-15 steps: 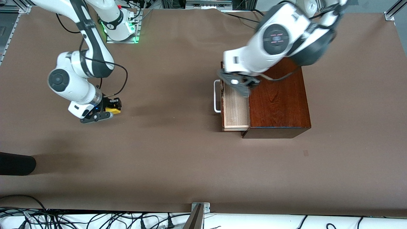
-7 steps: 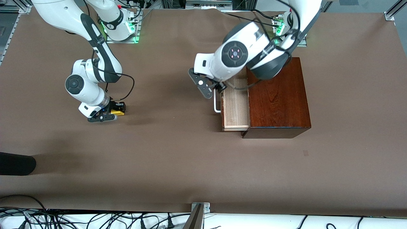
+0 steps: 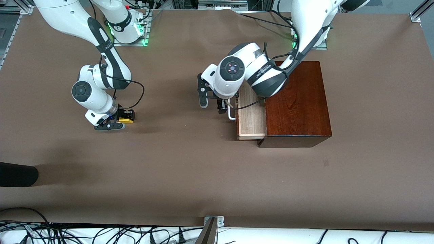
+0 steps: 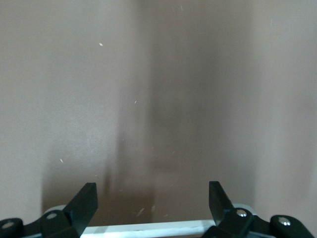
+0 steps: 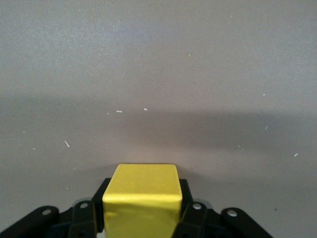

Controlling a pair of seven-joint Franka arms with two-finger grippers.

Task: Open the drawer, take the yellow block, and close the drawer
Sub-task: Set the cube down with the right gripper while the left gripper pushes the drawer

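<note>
right hand (image 3: 119,119): low at the bench toward the right arm's end, its dark fingers (image 5: 85,218) pressed against two opposite faces of the yellow block (image 3: 126,119)
yellow block: between the right hand's fingers, top face showing bright and plain in the right wrist view (image 5: 141,203); whether it rests on the bench or sits just above it cannot be told
left hand (image 3: 212,98): just in front of the drawer (image 3: 251,112), fingers (image 4: 84,203) spread wide with bare bench between them
handle (image 3: 231,108): white bar on the drawer's dark front; in the left wrist view it shows as a pale strip (image 4: 148,229) running across between the two fingertips, close to them; contact cannot be told
drawer: pulled partway out of the wooden box (image 3: 296,105), pale wood floor showing, partly covered by the left arm's wrist
wooden box: glossy dark reddish-brown, standing toward the left arm's end of the bench, the drawer facing the right arm's end
block to drawer: well apart, with open bench between them
bench (image 3: 190,169): covered in plain brown sheet, faint specks on it in both wrist views
surroundings: tangled cables (image 3: 101,234) along the edge nearest the front camera, a dark rounded object (image 3: 17,174) at the bench's edge at the right arm's end, green lights at both arm bases (image 3: 129,28)
</note>
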